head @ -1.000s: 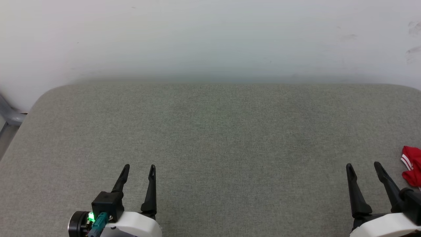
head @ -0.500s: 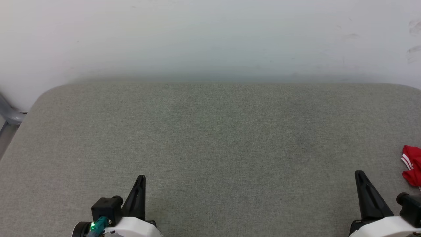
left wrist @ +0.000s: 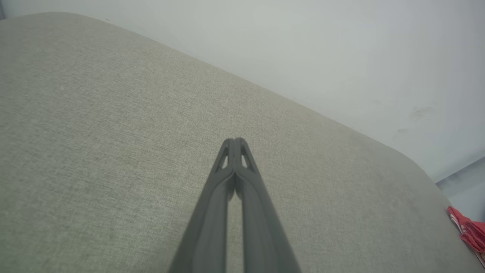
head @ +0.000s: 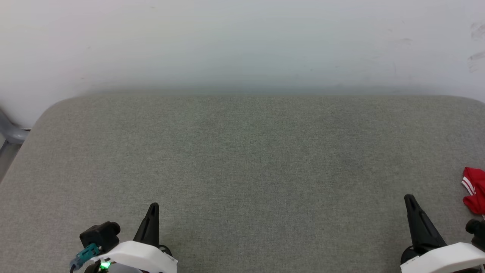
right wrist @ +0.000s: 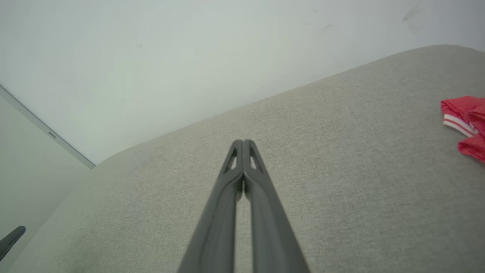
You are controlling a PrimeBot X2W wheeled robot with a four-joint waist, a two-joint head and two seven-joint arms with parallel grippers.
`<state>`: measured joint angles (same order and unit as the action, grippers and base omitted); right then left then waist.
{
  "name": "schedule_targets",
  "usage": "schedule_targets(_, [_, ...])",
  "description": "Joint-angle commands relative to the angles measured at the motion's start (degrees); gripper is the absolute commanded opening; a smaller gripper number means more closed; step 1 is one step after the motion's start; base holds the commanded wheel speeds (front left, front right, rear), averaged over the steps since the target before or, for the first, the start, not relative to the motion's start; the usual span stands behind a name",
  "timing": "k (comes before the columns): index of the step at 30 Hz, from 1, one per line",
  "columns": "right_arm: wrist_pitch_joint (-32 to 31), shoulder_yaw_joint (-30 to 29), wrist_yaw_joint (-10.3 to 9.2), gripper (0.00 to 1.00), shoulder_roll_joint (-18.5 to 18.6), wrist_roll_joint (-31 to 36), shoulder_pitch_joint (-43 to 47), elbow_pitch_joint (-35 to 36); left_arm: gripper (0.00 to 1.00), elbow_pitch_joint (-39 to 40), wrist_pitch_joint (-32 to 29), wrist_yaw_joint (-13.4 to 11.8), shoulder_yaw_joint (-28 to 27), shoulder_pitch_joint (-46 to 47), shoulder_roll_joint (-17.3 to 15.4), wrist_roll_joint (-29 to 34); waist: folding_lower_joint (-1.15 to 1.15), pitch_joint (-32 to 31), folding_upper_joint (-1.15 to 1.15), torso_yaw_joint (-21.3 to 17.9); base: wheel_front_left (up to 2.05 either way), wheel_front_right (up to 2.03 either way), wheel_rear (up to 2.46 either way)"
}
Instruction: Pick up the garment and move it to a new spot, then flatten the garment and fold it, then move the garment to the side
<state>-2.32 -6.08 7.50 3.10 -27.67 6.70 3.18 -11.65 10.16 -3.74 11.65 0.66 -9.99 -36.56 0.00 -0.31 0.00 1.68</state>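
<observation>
**Both grippers clenched on nothing, garment off at the right edge**

The left gripper has its two dark fingers pressed tip to tip with nothing between them; the left wrist view shows the same. The right gripper is likewise pinched together and empty. Both hang low over the grey padded surface, well apart from each other, pointing toward the pale wall.

The garment lies on the surface just beyond the right gripper, apart from it. It is cut off by the picture's edge, so only a red lump with a white striped hem shows. Whether that lump is a neat fold or a crumple I cannot tell from so little. Lying off to the side like this would fit a shirt waiting to be fetched or one already folded and set aside.

It looks light, limp and thin, so it should sag and unfurl when lifted. A pinch on the thicker striped hem, or through a bunched ridge, would likely hold better than a single flat layer.
</observation>
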Motion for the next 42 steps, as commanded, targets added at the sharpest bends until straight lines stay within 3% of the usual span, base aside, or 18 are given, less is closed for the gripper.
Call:
schedule_targets(1, [-0.1,0.0,0.01,0.0,0.2,-2.6,-1.9,0.1,0.0,0.5,-0.4,0.5,-1.0,2.0,0.1,-2.1,0.0,0.0,0.0,0.0,0.0,0.0,0.0])
schedule_targets(42, [-2.0,0.0,0.0,0.0,0.2,-34.5,-7.8,-8.7,0.0,-0.8,-8.5,6.1,-9.4,4.1,3.4,-29.9,0.0,0.2,0.0,-0.7,0.0,0.0,0.0])
